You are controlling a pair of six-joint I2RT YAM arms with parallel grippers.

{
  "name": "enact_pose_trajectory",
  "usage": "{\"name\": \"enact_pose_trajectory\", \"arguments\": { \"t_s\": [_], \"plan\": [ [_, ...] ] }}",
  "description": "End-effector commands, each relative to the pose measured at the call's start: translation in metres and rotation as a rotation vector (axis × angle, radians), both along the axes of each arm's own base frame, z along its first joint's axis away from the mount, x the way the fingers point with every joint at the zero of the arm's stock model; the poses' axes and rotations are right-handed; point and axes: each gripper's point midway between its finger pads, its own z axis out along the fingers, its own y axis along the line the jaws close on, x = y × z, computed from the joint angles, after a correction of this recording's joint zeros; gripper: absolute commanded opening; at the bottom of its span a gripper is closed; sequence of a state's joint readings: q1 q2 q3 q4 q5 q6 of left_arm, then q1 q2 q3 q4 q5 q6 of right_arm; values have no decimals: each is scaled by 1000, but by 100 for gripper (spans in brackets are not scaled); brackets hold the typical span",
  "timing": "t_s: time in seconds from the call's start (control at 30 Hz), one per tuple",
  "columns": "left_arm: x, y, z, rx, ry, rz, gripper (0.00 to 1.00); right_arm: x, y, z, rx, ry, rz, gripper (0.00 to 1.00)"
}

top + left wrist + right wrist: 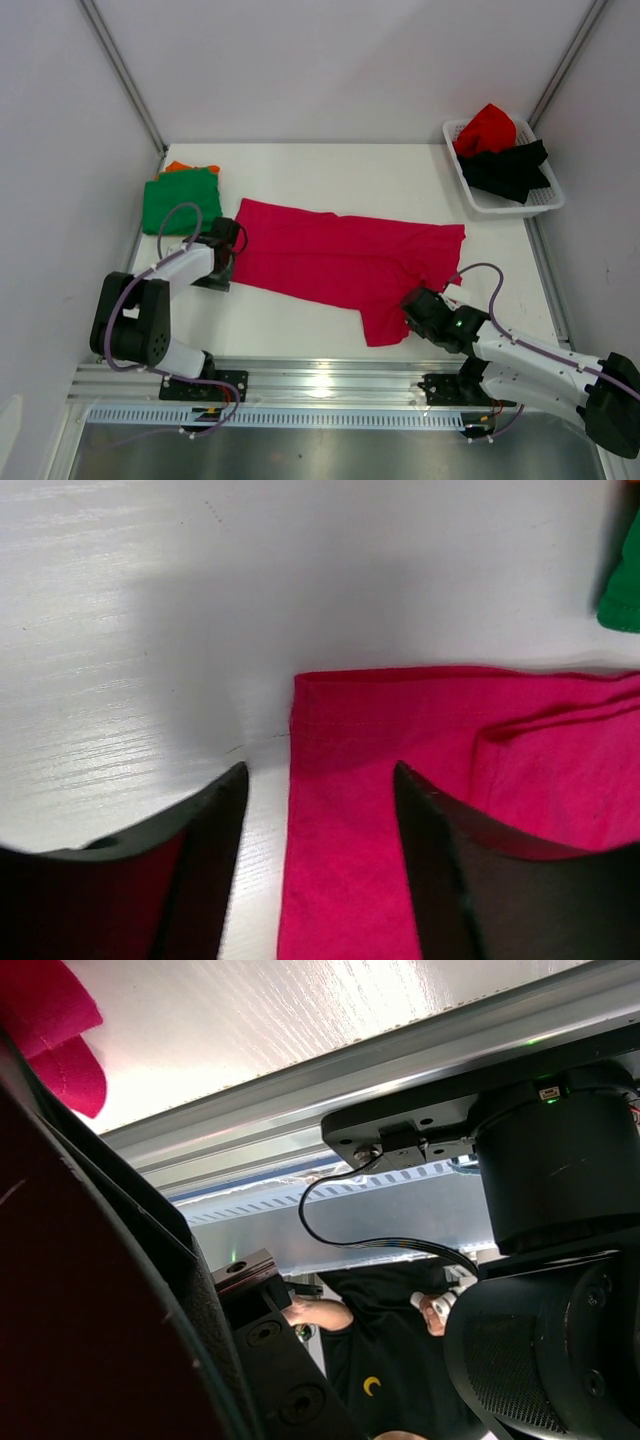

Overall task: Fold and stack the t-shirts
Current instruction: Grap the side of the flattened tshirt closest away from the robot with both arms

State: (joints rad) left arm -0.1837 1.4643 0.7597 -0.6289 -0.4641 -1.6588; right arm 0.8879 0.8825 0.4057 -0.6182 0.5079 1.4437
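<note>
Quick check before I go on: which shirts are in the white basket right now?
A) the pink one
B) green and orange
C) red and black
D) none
C: the basket at the far right corner holds the red shirt and the black shirt, while the green shirt lies on the orange shirt at far left and the pink shirt is spread out in the middle.

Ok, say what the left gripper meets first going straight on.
Likely the hemmed corner of the magenta shirt, lying between the open fingers of the left gripper; white table right beneath.
</note>
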Motion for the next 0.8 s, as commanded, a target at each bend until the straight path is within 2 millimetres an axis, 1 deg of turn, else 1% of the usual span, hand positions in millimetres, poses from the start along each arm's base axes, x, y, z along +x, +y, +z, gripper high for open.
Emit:
{"name": "enact_pose_trajectory", "arguments": {
  "t_s": [0.0, 0.03, 0.07, 0.13, 0.23, 0.37, 0.43, 0.57, 0.63, 0.7, 0.73, 0.77],
  "plan": [
    [0, 1, -1, -7, 1, -16, 56, 1, -6, 0, -11, -11, -26, 0],
    [3, 1, 1, -7, -16, -24, 38, 0, -6, 0, -12, -10, -22, 0],
    [4, 1, -2, -8, -36, -29, 31, 1, -7, -1, -13, -10, -25, 0],
    [8, 0, 1, -13, -67, -48, 18, 1, -6, -1, -11, -9, -23, 0],
    [8, 0, 0, -13, -68, -58, 12, 1, -5, -1, -10, -8, -21, 0],
    [9, -2, 1, -16, -60, -72, 8, 2, -6, 0, -12, -16, -22, 0],
    [13, -3, 2, -18, -78, -87, 2, 4, -6, 2, -17, -27, -23, 0],
    [18, -9, 4, -37, -91, -121, 1, 12, -6, 10, -39, -65, -10, 0],
    [17, -11, 3, -40, -75, -150, 1, 21, -2, 23, -48, -110, 16, 0],
    [20, -12, 8, -38, -73, -167, 1, 30, -1, 35, -69, -153, 16, 0],
    [19, -12, 10, -34, -64, -173, 1, 36, 2, 47, -78, -183, 34, 0],
    [21, -12, 13, -31, -69, -177, 1, 41, 2, 54, -94, -208, 31, 0]
  ]
}}
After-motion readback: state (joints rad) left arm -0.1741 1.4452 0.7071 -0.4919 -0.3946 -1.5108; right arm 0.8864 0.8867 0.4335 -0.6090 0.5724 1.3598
